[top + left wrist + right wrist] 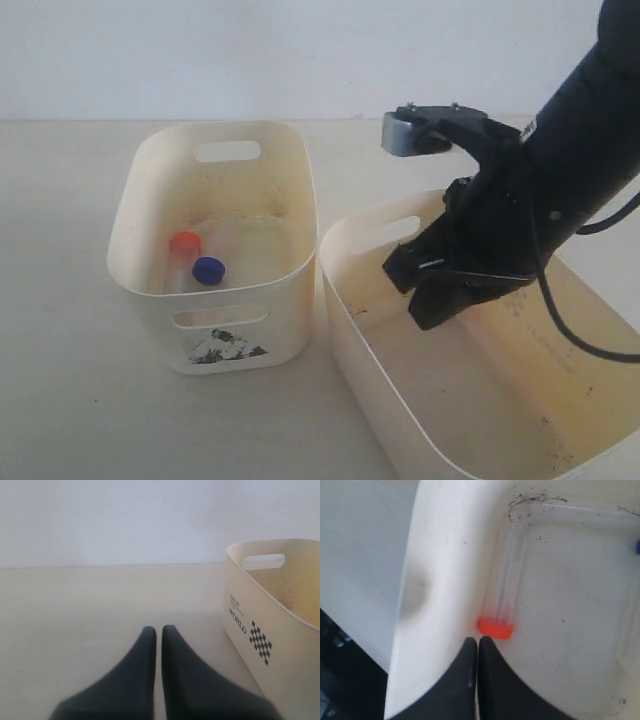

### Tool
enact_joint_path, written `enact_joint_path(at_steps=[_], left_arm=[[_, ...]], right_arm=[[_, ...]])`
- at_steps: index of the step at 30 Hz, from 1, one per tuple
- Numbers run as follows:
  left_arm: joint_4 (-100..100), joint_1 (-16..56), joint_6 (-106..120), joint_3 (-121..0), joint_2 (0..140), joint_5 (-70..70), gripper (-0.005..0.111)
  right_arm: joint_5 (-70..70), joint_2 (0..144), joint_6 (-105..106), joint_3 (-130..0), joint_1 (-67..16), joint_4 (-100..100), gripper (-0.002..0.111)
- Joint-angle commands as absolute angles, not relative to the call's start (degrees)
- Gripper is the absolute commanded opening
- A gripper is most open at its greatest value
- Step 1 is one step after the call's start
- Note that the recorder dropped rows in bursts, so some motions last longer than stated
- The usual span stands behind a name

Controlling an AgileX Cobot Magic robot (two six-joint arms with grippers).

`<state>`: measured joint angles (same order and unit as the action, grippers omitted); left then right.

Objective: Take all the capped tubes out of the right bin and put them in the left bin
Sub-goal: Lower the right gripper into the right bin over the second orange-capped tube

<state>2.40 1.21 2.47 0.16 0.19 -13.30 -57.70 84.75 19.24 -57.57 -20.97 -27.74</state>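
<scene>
My right hand (478,641), fingers pressed together and empty, is inside the right bin (445,555). Just past its tips lies an orange-capped tube (504,587), cap nearest, its slim clear body running straight away along the side wall toward the far corner. I judge the hand must open first. My left hand (158,630), also closed and empty, hangs over the desk (75,595), so the right is nearer. Two more tubes (208,269) lie in the left bin (150,300).

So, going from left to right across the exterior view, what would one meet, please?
The left bin → orange-capped tube → blue-capped tube → right bin → right gripper.
</scene>
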Motion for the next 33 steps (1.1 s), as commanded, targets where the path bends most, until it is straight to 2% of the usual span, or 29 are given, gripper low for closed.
enact_joint_path(at_steps=[1,12,33], left_arm=[[2.3,1.1,2.0,0.0,0.0,-13.0,0.004],[2.3,1.1,2.0,0.0,0.0,-13.0,0.004],[2.3,1.1,2.0,0.0,0.0,-13.0,0.004]], right_arm=[[-62.2,86.7,31.7,-57.9,-14.7,-39.0,0.0],[-63.0,94.7,37.8,-57.0,-13.6,-40.9,0.0],[-53.5,101.8,39.8,-53.8,-13.6,-44.0,0.0]])
